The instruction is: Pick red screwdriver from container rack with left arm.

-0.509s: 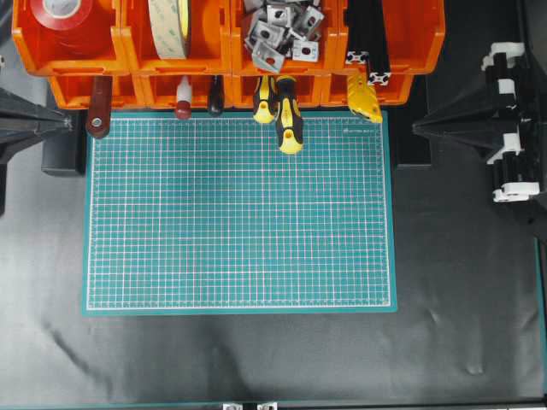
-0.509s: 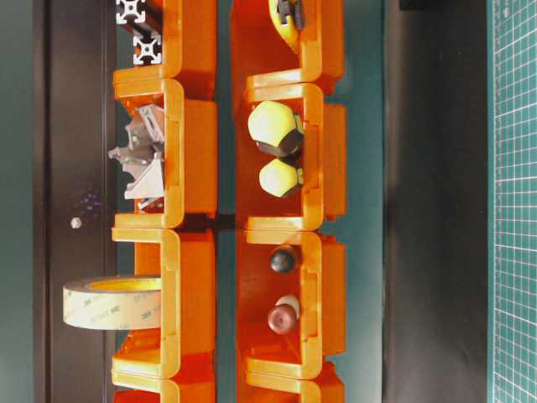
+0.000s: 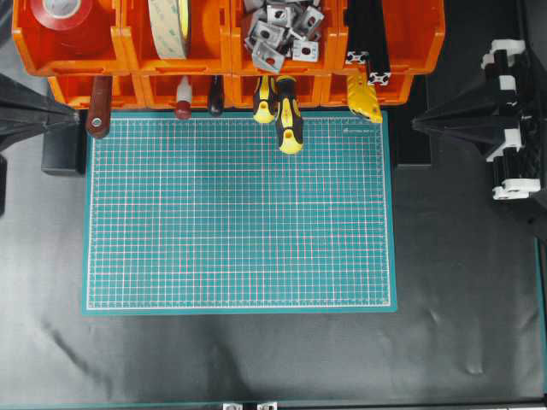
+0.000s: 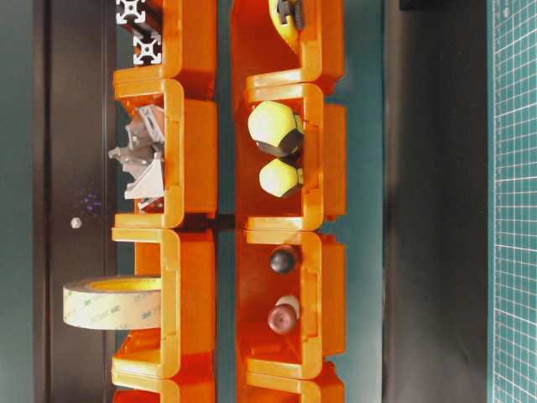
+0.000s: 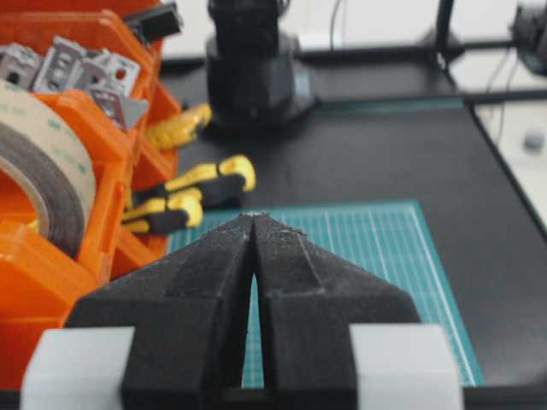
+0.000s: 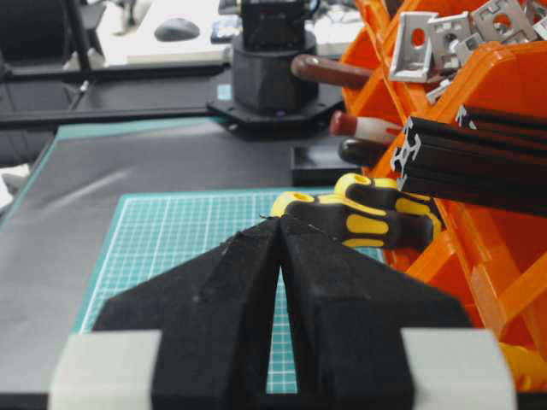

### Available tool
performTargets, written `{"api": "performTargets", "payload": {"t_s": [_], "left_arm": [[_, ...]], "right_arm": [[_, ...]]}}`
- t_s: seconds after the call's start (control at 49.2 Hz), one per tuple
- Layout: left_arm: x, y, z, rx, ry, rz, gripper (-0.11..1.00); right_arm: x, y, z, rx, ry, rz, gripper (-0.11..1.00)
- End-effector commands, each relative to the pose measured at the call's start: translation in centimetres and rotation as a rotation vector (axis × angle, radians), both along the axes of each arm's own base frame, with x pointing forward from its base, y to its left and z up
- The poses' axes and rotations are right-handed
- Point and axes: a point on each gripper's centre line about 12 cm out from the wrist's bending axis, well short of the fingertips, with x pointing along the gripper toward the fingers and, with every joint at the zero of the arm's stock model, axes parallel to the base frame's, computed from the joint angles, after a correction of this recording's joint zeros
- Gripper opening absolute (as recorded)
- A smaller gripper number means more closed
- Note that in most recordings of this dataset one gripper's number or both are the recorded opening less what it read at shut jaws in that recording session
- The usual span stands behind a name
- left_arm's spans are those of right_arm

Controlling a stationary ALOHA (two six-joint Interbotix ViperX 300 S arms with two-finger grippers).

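Nothing moved; red screwdriver well apart from left gripper

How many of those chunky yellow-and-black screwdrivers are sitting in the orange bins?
2. Both stick out of the same lower-row bin, third from the left: a shorter one and, right beside it, a longer one reaching over the green mat. More could be hidden deeper in the bins.

Green mat wide open; handles crowd 12 o'clock edge, yellow-black screwdrivers just beside red screwdriver, black handle between.
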Motion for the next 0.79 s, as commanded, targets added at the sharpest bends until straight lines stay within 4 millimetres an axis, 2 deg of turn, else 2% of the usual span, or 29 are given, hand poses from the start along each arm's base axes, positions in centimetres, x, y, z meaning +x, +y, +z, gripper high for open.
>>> {"api": "performTargets", "payload": {"t_s": [0.0, 0.183, 0.285, 0.529, 0.773], "left_arm": [[1.0, -0.2, 2.5, 0.026, 0.043, -0.009, 0.0], [3.0, -0.6, 4.7, 0.191, 0.218, -0.05, 0.0], [4.2, -0.9, 5.2, 0.256, 0.3, -0.084, 0.0], [7.0, -2.1, 2.4, 0.356, 0.499, -0.13, 0.0], [9.2, -2.9, -0.3, 0.456, 0.624, -0.076, 0.0]], "right_arm": [[0.3, -0.1, 1.5, 0.004, -0.046, -0.005, 0.0], [0.3, -0.1, 1.7, 0.043, -0.051, -0.011, 0.0], [0.3, -0.2, 1.7, 0.075, -0.049, -0.018, 0.0], [0.3, -0.4, 1.6, 0.085, -0.043, -0.025, 0.0], [0.3, -0.4, 1.6, 0.085, -0.04, -0.029, 0.0]]}}
